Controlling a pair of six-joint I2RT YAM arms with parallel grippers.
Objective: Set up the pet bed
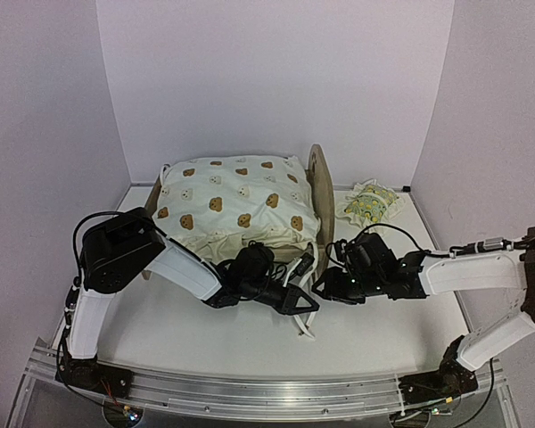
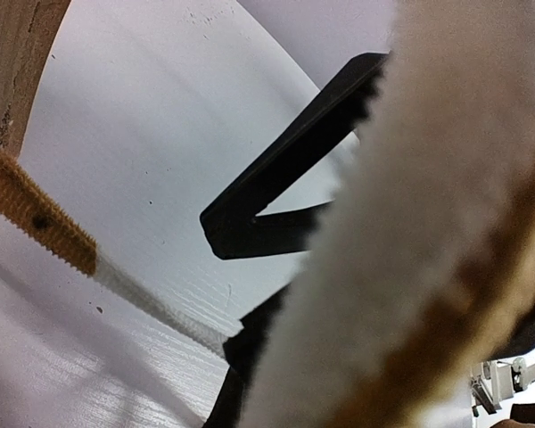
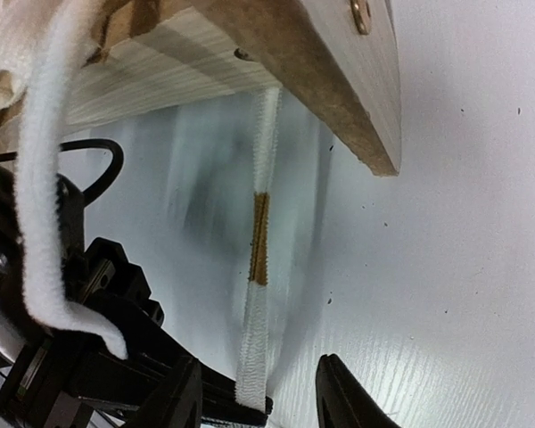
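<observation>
Pet bed (image 1: 319,187) centre-back, bear-print cushion (image 1: 232,209) on it; left gripper (image 1: 301,301) clamped shut, seemingly on fuzzy cushion tie (image 2: 410,267); right gripper (image 3: 263,397) fingers apart around second tie (image 3: 259,294); risks: tie slips free before closing; hard pull drags cushion off frame.

Toward 12 o'clock on the desk (image 1: 383,330), the pet bed (image 1: 319,178), with a cushion (image 1: 232,201) lying on it and overhanging its 6 o'clock edge. Near the bed at 3 o'clock, on the desk, a pillow (image 1: 368,201). At 6 o'clock of the bed, left claw (image 1: 305,303) and right claw (image 1: 324,290), tips near each other, left at 9 o'clock of right. Between the right claw's parted jaws, a strap (image 3: 260,223) running down from under the bed's edge.
</observation>
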